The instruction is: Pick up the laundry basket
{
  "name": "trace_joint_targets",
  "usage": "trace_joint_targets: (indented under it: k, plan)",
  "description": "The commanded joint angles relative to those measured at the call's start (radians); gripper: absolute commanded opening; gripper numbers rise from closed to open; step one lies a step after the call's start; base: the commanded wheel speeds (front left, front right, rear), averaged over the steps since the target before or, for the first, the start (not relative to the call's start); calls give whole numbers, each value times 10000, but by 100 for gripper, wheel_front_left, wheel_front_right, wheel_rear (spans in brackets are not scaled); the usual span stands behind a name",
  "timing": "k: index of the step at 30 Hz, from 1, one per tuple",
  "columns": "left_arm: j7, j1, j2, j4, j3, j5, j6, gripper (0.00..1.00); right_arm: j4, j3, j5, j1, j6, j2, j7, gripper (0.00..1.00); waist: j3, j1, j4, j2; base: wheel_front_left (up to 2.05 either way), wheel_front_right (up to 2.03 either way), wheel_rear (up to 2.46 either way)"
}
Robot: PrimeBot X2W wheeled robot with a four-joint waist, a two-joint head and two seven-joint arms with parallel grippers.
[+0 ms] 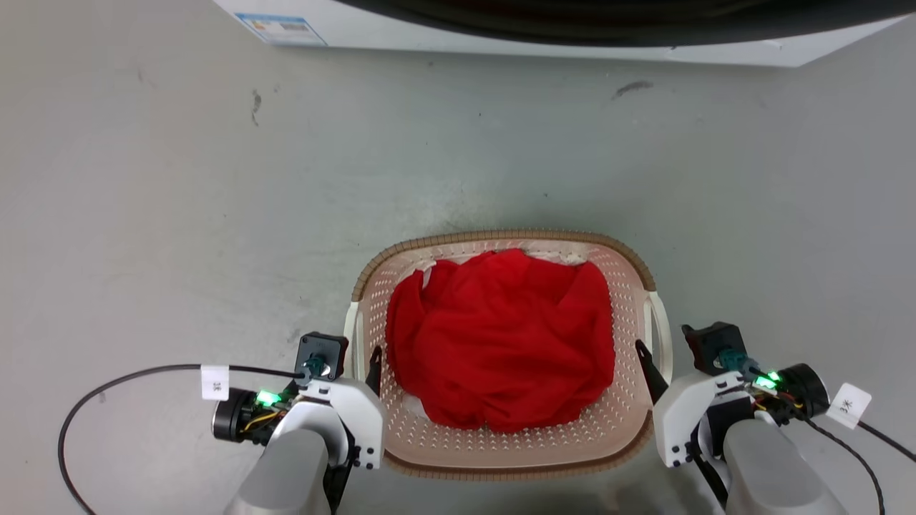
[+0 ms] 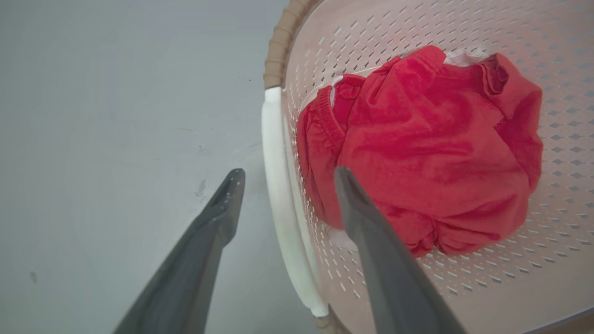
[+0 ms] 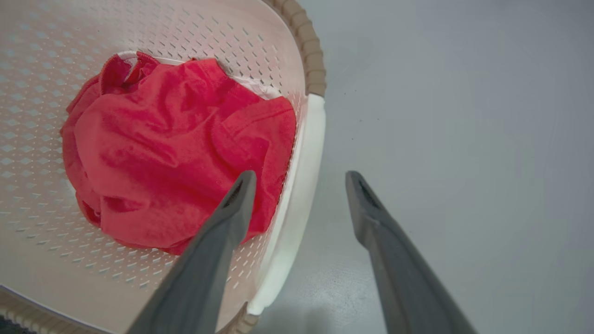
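Note:
The laundry basket (image 1: 501,236) stands on the grey floor just in front of me, pale pink-beige with a brown braided rim and a crumpled red garment (image 1: 501,336) inside. My left gripper (image 1: 361,357) is open and straddles the basket's left white handle (image 2: 274,153), one finger inside the wall and one outside. My right gripper (image 1: 662,354) is open in the same way over the right white handle (image 3: 311,139). The left wrist view has the left gripper (image 2: 288,172) above the handle, and the right wrist view puts the right gripper (image 3: 300,176) above its handle. Neither pair of fingers touches a handle.
A white washing machine (image 1: 544,36) with a dark door runs along the far edge of the head view. A black cable (image 1: 107,386) loops from my left gripper at my left, and another trails at the lower right (image 1: 880,436). Bare grey floor surrounds the basket.

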Motion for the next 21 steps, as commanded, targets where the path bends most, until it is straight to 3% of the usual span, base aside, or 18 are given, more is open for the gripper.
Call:
trace_joint_targets:
  k: [1,21]
  plan:
    - [-24,-263,12,72,-86,-45,16,100,169,45,15,-308,-7,7,-21,100,349,-1,10,1,0,0,0]
    - [-24,-1348,9,1195,-972,-410,-150,100,1296,426,316,-1496,-7,7,-20,100,1425,-1,46,1,0,0,0]
